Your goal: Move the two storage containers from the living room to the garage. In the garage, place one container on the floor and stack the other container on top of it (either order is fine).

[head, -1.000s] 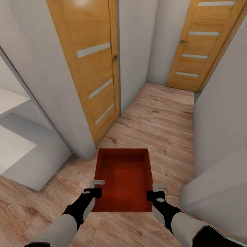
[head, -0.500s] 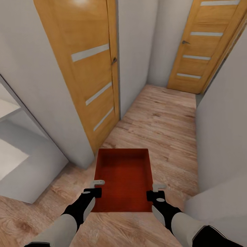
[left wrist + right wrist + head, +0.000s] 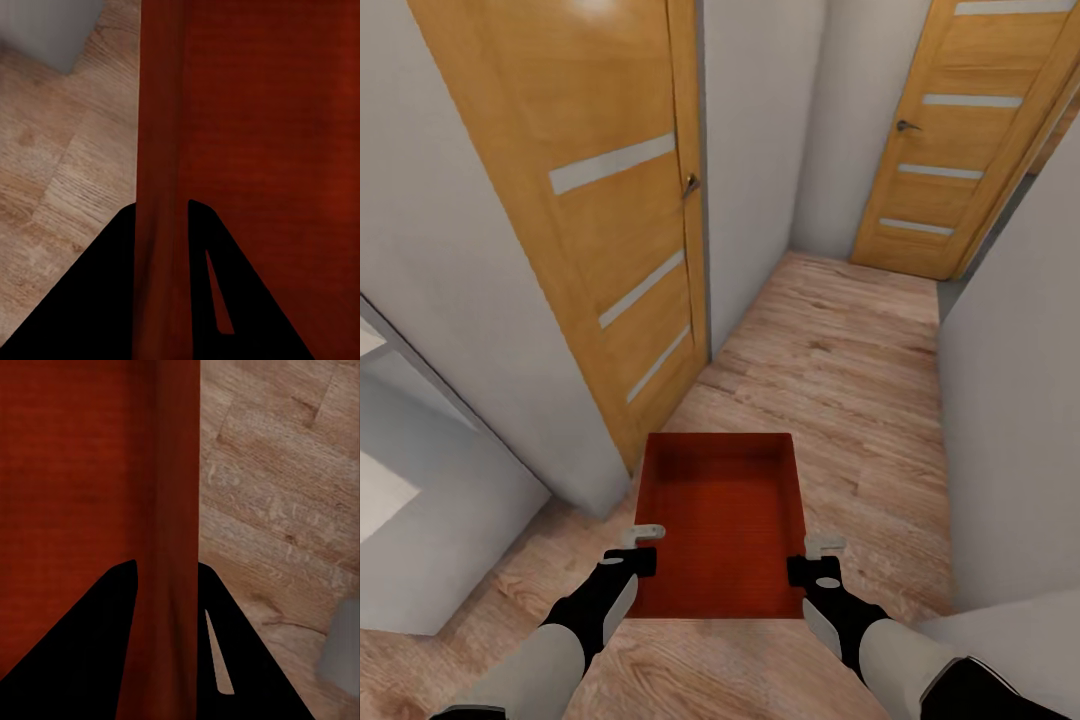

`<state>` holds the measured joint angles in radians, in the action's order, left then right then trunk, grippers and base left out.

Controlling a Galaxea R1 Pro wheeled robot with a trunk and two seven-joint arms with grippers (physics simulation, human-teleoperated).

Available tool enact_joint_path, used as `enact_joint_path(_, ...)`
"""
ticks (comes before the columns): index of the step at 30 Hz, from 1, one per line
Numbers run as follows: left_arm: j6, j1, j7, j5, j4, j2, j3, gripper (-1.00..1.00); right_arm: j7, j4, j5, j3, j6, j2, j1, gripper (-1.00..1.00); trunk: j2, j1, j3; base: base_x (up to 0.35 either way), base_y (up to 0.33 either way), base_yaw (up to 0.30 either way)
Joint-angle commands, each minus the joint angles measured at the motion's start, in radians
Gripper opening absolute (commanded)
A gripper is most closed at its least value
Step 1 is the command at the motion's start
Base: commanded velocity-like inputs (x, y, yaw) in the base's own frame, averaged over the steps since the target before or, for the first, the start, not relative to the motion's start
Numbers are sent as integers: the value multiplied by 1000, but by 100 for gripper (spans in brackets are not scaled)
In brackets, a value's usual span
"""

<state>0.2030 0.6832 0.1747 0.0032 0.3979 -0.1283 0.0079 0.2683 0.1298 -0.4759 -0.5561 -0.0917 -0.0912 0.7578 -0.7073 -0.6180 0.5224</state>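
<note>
The red storage container (image 3: 722,520) is held between the two claws, above the wood-plank floor (image 3: 840,350) of a narrow corridor. The left claw (image 3: 643,545) pinches the container's left wall (image 3: 159,187), one finger on each side of it. The right claw (image 3: 822,556) pinches the right wall (image 3: 178,525) in the same way. Ahead of the left claw stands a wooden door (image 3: 590,200); a second door (image 3: 950,140) is further, beyond the right claw.
</note>
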Motion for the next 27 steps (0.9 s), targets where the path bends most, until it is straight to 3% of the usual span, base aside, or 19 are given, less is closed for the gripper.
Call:
enact_joint_path(1, 7, 1, 5, 0, 59, 9, 14, -100, 0, -40, -11, -24, -2, 1, 0, -100, -1, -1, 1, 322, 0, 0)
enact_joint_path(8, 7, 1, 5, 0, 59, 9, 14, -100, 1, -40, -11, -24, -2, 0, 0, -100, -1, -1, 1, 322, 0, -14)
enact_joint_path(27, 7, 1, 5, -1, 60, 9, 14, -100, 2, -41, -12, -24, -2, 1, 0, -100, -1, -1, 1, 322, 0, -165)
